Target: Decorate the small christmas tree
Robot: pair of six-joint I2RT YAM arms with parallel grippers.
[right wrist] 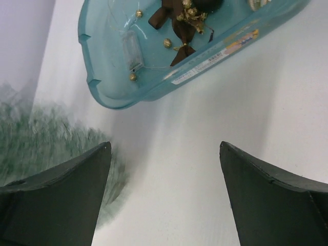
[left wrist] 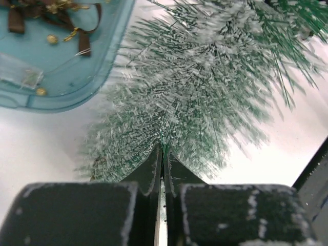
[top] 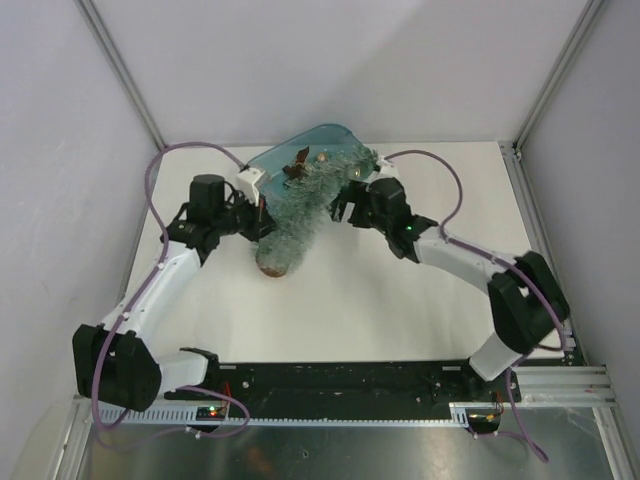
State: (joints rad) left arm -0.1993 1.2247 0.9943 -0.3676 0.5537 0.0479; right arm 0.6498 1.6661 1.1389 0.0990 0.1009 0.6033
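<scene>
Top view: left arm bent inward, left tool [top: 262, 216] at the small christmas tree [top: 298, 215], whose base sits on the counter [top: 400, 300] in front of the teal tub [top: 300, 152]; right tool [top: 345, 205] is beside the tree.
Left wrist: tool clenched on needles just beside the tub.
Right wrist: tool released, jaws wide, empty, below the tub.

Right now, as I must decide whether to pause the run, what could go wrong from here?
The left gripper is shut deep in the needles of the small christmas tree, perhaps pinching only bristles, so the tree could slip or swing if lifted. The tree's top overlaps the teal tub; pulling it might drag the tub.
</scene>
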